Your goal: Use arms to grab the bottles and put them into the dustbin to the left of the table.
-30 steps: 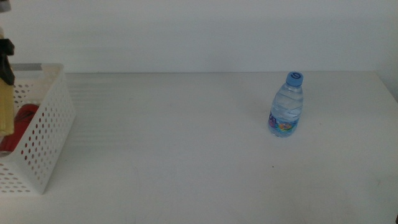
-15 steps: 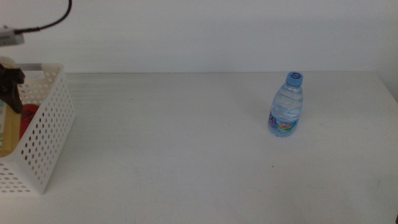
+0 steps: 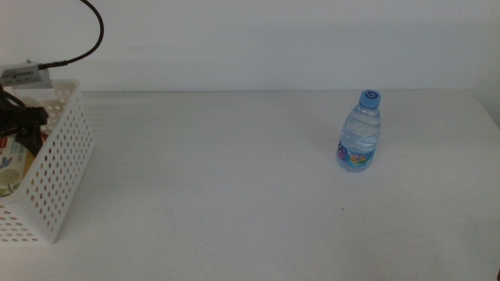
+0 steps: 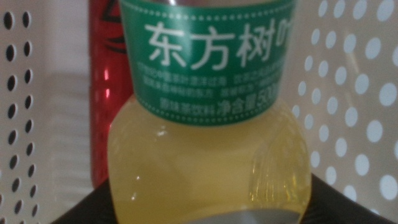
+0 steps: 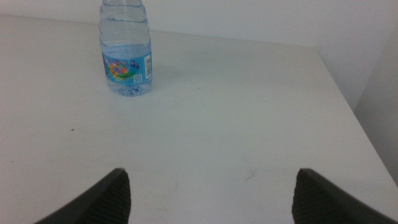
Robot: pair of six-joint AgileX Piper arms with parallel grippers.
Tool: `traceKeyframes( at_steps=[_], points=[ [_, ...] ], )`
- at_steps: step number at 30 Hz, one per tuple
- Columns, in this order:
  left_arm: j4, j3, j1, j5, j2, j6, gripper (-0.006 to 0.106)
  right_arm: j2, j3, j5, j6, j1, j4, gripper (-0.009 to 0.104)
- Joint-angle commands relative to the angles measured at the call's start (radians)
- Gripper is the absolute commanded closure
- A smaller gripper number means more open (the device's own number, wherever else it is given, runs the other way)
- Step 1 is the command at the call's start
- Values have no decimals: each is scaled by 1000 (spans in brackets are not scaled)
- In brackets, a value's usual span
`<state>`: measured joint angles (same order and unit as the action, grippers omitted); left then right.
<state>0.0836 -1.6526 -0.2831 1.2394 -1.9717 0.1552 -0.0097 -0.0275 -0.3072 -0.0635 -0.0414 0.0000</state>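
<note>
Holding the yellow tea bottle with the green label [image 4: 208, 143] between its jaws, the left tool [image 3: 23, 125] sits low inside the white perforated plastic dustbin [image 3: 58, 168], presumably so the release is short; the red soda can [image 4: 112, 93] lies just beside the bottle. The right tool [image 5: 211, 202] waits spread wide over the white desk [image 3: 234, 172], with the clear blue-capped water bottle [image 5: 126, 50] upright ahead of it, well apart and ungrasped.

The tea bottle [image 4: 208, 155] holds yellow liquid under a green label printed with white characters. Beside it lies a red soda can [image 4: 109, 87] with black markings. The dustbin [image 3: 58, 168] is white, dotted with rows of round holes. The water bottle [image 3: 359, 133] is clear, blue-capped, with a multicoloured label. The table [image 3: 234, 179] is plain white.
</note>
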Motion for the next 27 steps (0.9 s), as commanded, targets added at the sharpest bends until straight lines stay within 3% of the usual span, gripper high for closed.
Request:
traceKeyframes(
  at_steps=[1,9,18,23,27],
  points=[
    [9,-32,2,62,60,21,74,-28,7,73,-15,5,0,27],
    [7,-43,2,67,60,31,10,-28,7,73,-15,5,0,27],
    [39,-61,2,69,139,29,10,-28,7,73,-15,5,0,27],
    [140,-59,26,26,259,77,10,-28,7,73,-15,5,0,27],
    [201,-14,122,-62,390,168,10,-28,7,73,-15,5,0,27]
  ],
)
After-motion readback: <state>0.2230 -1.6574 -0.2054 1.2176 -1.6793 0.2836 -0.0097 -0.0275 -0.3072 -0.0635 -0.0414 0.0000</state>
